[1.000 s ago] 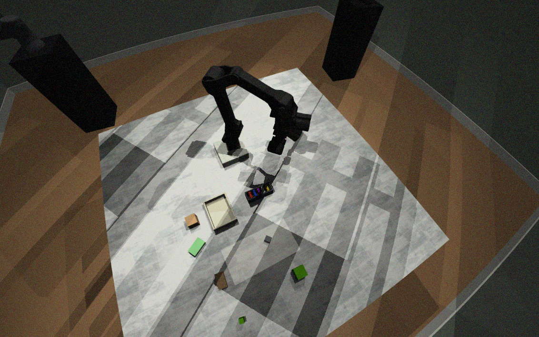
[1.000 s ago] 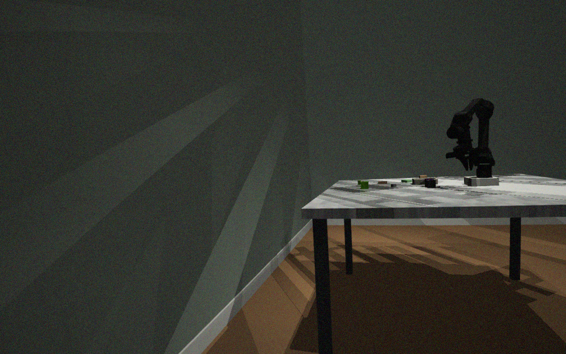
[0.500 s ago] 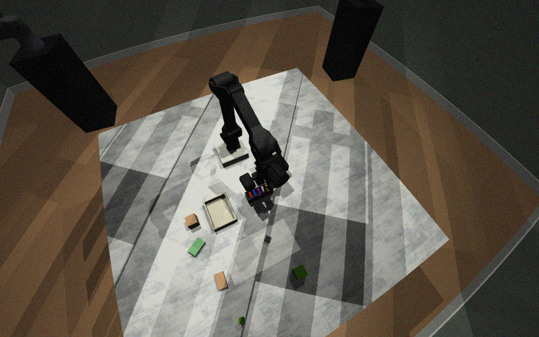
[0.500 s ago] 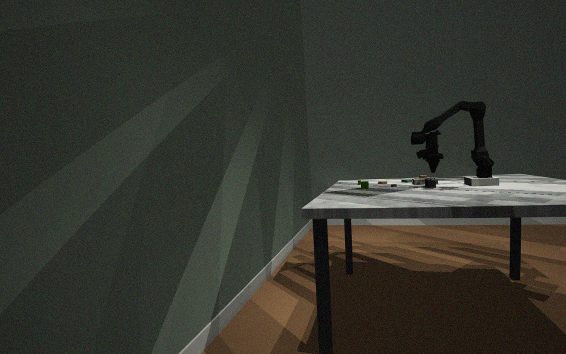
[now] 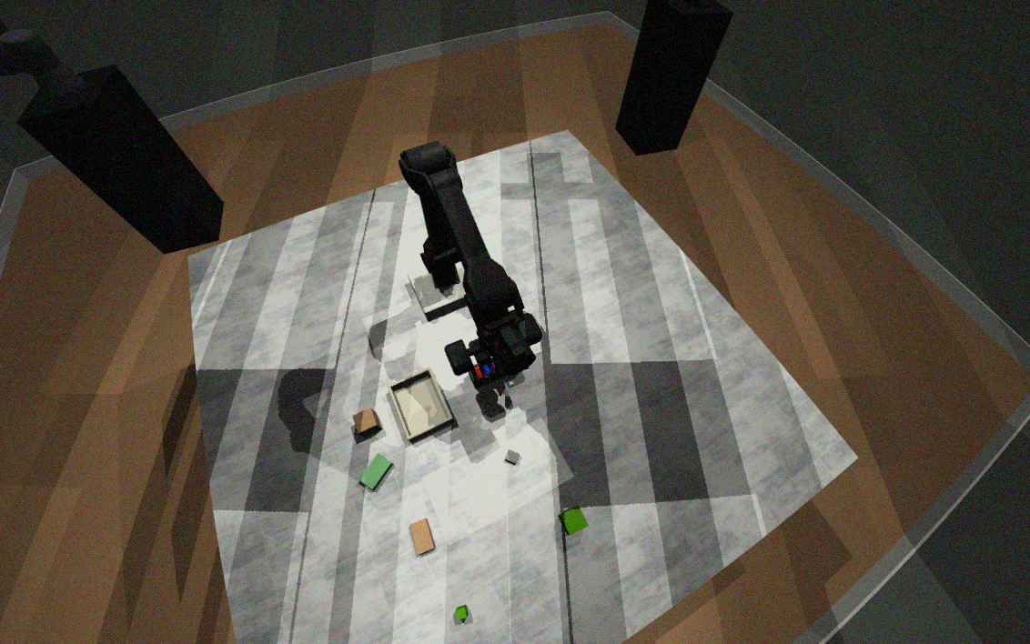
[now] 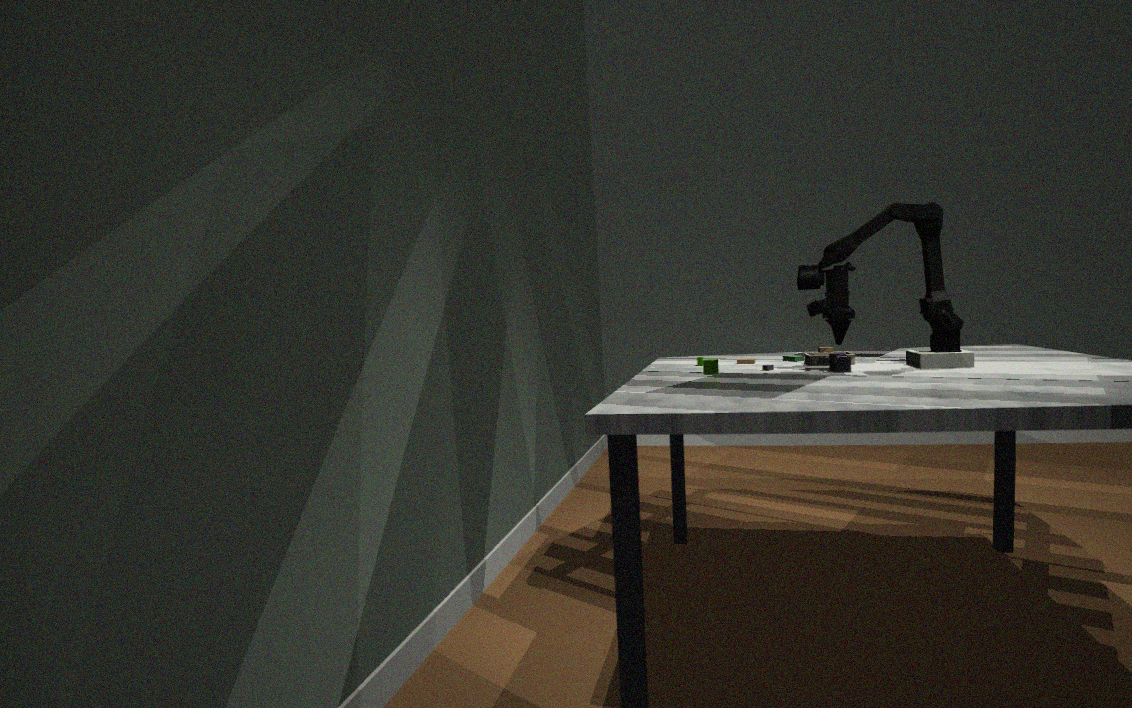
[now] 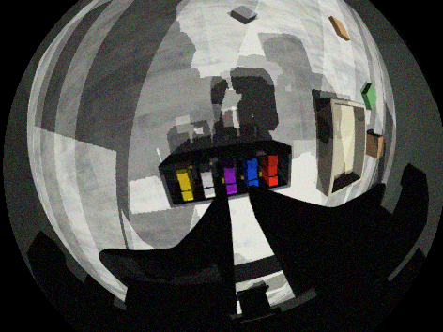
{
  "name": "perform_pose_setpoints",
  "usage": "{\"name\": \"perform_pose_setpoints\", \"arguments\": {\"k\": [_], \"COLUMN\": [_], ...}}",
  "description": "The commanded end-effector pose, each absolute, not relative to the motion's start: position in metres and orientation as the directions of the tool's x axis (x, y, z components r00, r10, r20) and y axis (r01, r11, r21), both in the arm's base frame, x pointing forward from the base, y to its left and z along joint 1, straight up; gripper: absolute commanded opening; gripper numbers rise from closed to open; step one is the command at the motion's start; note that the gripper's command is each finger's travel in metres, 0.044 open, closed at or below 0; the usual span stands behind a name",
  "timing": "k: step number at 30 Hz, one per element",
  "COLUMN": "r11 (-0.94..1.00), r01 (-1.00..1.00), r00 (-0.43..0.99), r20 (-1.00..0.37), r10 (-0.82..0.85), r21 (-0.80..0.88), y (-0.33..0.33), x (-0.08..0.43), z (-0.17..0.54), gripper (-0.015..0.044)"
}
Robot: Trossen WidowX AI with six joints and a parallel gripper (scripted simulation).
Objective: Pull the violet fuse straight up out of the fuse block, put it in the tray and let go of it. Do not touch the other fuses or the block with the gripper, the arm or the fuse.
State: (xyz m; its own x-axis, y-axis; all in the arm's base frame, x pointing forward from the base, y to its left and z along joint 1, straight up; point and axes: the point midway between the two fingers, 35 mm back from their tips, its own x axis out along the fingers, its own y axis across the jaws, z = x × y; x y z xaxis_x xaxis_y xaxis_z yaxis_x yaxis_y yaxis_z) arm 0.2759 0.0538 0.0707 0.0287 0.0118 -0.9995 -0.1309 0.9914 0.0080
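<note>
The gripper (image 7: 239,195) hangs above the fuse block (image 7: 227,177), fingers narrowed to a slim gap with nothing between them, tips clear of the block in the exterior view. The violet fuse (image 7: 231,180) sits seated in the middle slot, yellow fuse (image 7: 184,185) and white fuse (image 7: 206,183) on one side, blue fuse (image 7: 253,173) and red fuse (image 7: 272,170) on the other. The tray (image 5: 421,406) lies just beside the block, on the table (image 5: 645,425).

Matte black arm (image 5: 463,235), pale square base (image 6: 939,358)
</note>
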Motion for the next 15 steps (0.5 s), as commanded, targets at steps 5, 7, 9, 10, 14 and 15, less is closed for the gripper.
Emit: {"name": "perform_pose_setpoints", "arguments": {"k": [5,7,9,10,14,15], "r11": [0.991,0.991,0.991,0.991,0.991,0.991], "r01": [-0.133,-0.133,-0.133,-0.133,-0.133,-0.133], "r00": [0.027,0.027,0.027,0.027,0.026,0.026], "r20": [-1.000,-1.000,-1.000,-1.000,-1.000,-1.000], "r10": [0.008,0.008,0.008,0.008,0.008,0.008], "r21": [0.004,0.004,0.004,0.004,0.004,0.004], "y": [0.053,0.053,0.053,0.053,0.053,0.053], "x": [0.276,0.276,0.276,0.276,0.276,0.276], "z": [0.062,0.060,0.058,0.057,0.053,0.052], "gripper": [0.0073,0.0073,0.0073,0.0073,0.0073,0.0073]}}
